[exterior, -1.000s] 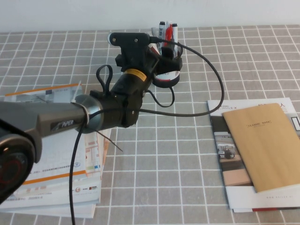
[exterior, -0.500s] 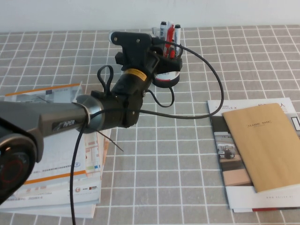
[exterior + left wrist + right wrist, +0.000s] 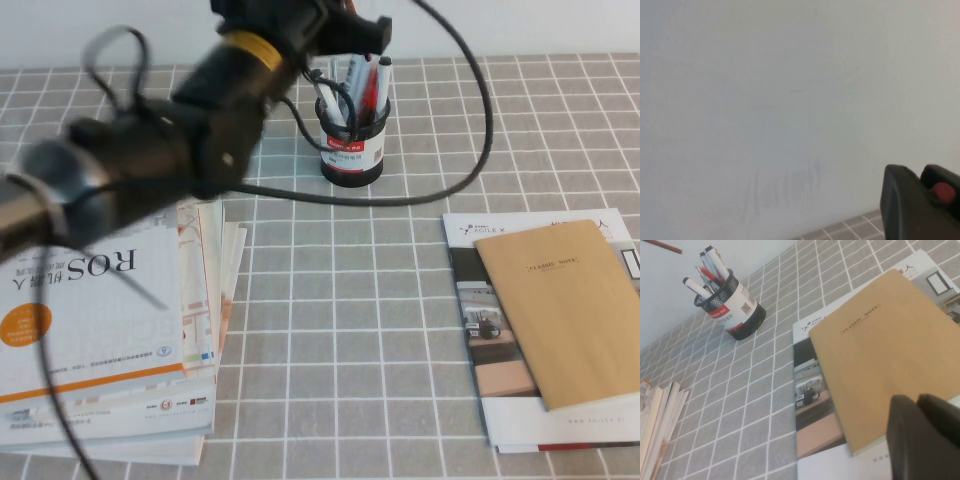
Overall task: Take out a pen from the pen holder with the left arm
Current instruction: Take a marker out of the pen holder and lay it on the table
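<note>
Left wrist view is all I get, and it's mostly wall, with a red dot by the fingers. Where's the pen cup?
Observer: The pen holder stands on the table, under the left gripper, which is high in the air.
Operator: Is the red dot a pen?
Observer: Yes. The right wrist view shows a thin red pen in the air, clear of the holder. The left gripper is shut on it.
Operator: What's the other arm doing?
Observer: The right gripper is shut and hangs near the brown notebook on the robot's right.
</note>
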